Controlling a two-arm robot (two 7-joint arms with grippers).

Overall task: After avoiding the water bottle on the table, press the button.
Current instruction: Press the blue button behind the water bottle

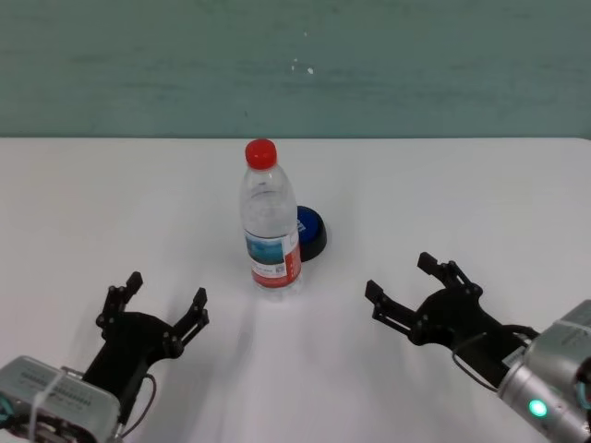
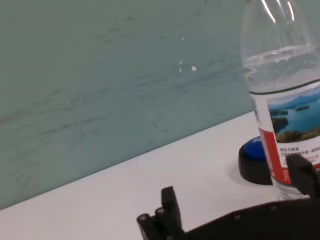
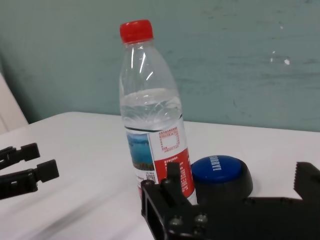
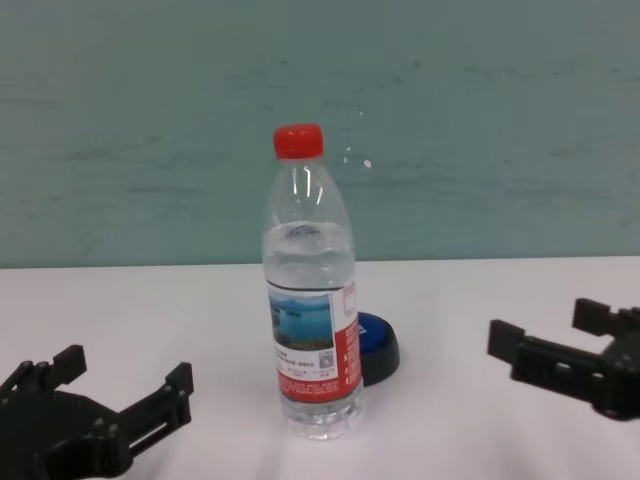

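1. The black right gripper [image 1: 404, 282] hovers low over the table's right side, its two fingers spread wide with nothing between them, pointing toward the centre.
2. The black left gripper [image 1: 164, 301] sits low at the near left, fingers likewise spread wide and empty, well apart from everything else.
3. Between the two grippers, and farther from the robot, stands the tall clear plastic water bottle with a red screw cap [image 1: 269, 221]. It is upright, partly filled, with a lake picture and a red band on its label.
4. Just behind the bottle, slightly to its right, sits the low round push-button with a blue domed top and black base [image 1: 310, 232]. The bottle hides part of it in the head and chest views; whether the two touch is hard to judge.
5. Everything rests on the plain white flat table [image 1: 480, 194], which ends at a teal wall [image 1: 416, 65].
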